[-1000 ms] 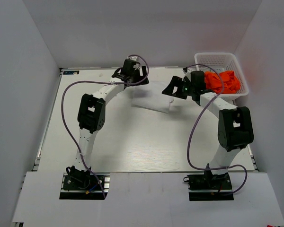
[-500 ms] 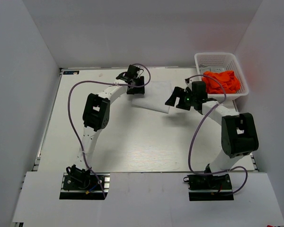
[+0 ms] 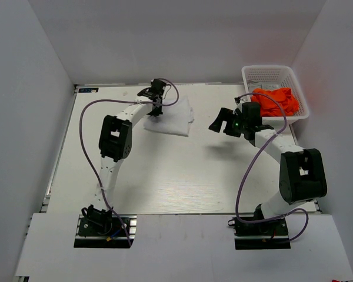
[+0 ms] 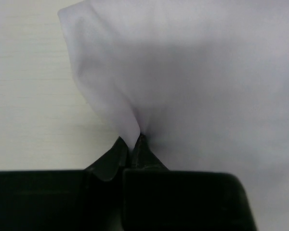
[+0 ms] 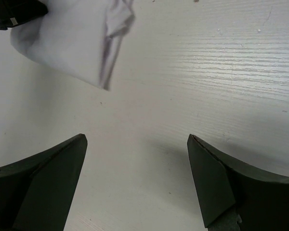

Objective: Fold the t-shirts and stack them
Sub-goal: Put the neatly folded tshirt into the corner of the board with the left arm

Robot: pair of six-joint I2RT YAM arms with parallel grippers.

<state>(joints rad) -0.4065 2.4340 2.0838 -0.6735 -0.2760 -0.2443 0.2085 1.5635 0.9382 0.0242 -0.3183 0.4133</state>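
One white t-shirt (image 3: 172, 114) lies folded on the table (image 3: 165, 176), toward its far side. The orange t-shirts (image 3: 276, 101) sit bunched in a heap inside the single basket (image 3: 269, 73) at the far right corner; how many are in the heap cannot be told. Two claws show. The left claw (image 4: 133, 143) is closed tight, pinching a small fold at the edge of the white t-shirt. The right claw (image 5: 136, 144) gapes wide and holds nothing. It hovers over the table between the white t-shirt and the basket, touching neither.
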